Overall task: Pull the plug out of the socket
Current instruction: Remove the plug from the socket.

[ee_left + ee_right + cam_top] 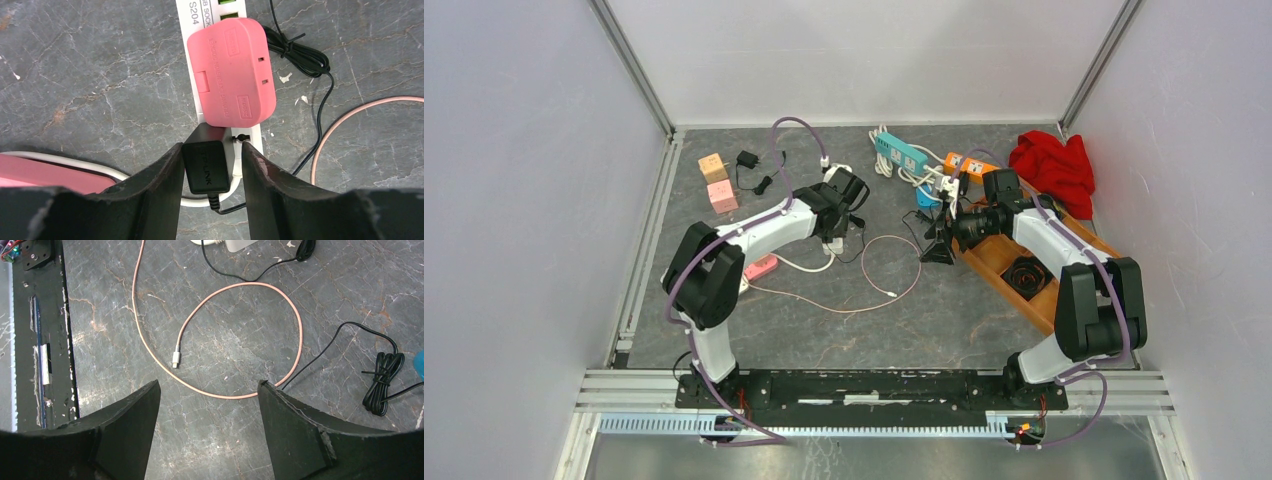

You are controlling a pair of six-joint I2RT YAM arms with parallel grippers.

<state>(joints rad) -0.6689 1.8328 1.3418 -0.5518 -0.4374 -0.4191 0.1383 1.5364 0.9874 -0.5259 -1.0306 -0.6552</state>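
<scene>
A black TP-LINK plug [206,167] is seated in the white socket strip [256,136], just below a big pink adapter [232,70] plugged into the same strip. My left gripper [211,147] straddles the black plug. Its left finger [167,175] touches the plug's side, while a narrow gap separates the plug from the right finger [255,175], so the jaws stand open. From above, the left gripper [836,232] sits over the strip at mid-table. My right gripper [209,385] is open and holds nothing, hovering over bare table near a pink cable loop [295,325].
A pink power strip [761,267] lies left of the white one. Teal [901,152] and orange [969,165] strips, a red cloth [1054,165] and a wooden tray [994,255] are at the back right. Coloured blocks [721,195] sit back left. A bundled black cable [382,385] lies right.
</scene>
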